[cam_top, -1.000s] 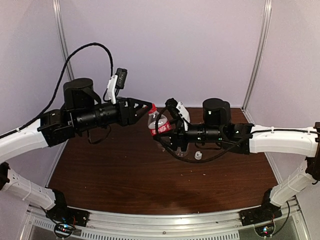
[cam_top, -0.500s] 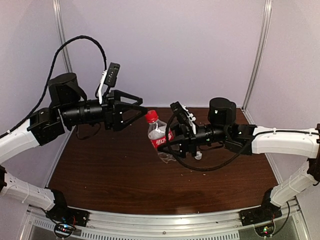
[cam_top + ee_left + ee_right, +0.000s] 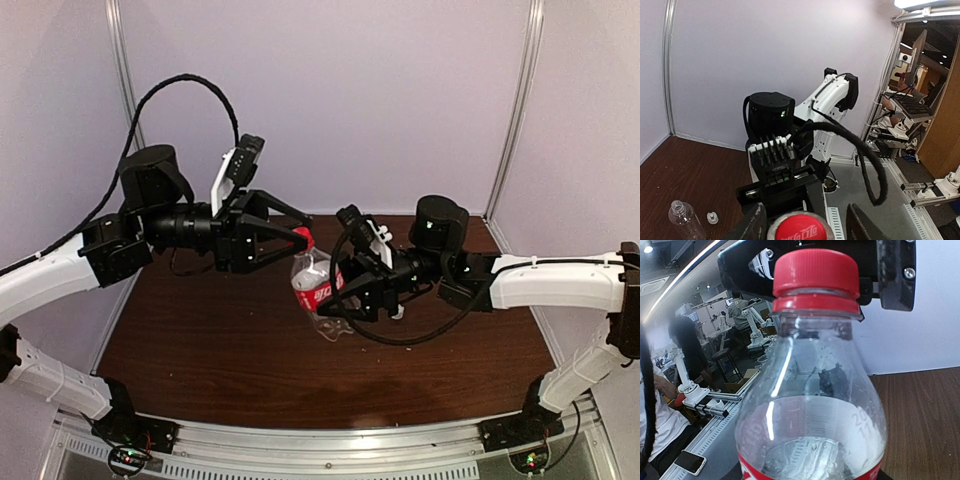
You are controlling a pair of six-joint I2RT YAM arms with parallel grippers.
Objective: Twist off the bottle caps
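The small clear bottle (image 3: 313, 283) with a red label is held off the table, tilted, in my right gripper (image 3: 336, 296), which is shut on its body. Its red cap (image 3: 303, 238) is on the neck. My left gripper (image 3: 298, 243) is open, with one finger on each side of the cap and a gap showing. In the left wrist view the red cap (image 3: 800, 228) sits between the fingers (image 3: 754, 224). In the right wrist view the bottle (image 3: 812, 410) fills the frame, with the cap (image 3: 815, 274) on top. The label-less bottle (image 3: 684, 221) stands on the table with the white cap (image 3: 712, 217) beside it.
The brown table (image 3: 220, 350) is bounded by purple walls at the back and sides. A black cable (image 3: 180, 90) loops above the left arm. The right arm (image 3: 540, 280) stretches across the right side of the table.
One second ago my left gripper was at the cap. It then pulled back to the left, and has now come back around the cap. My right gripper has carried the bottle slightly toward the front of the table.
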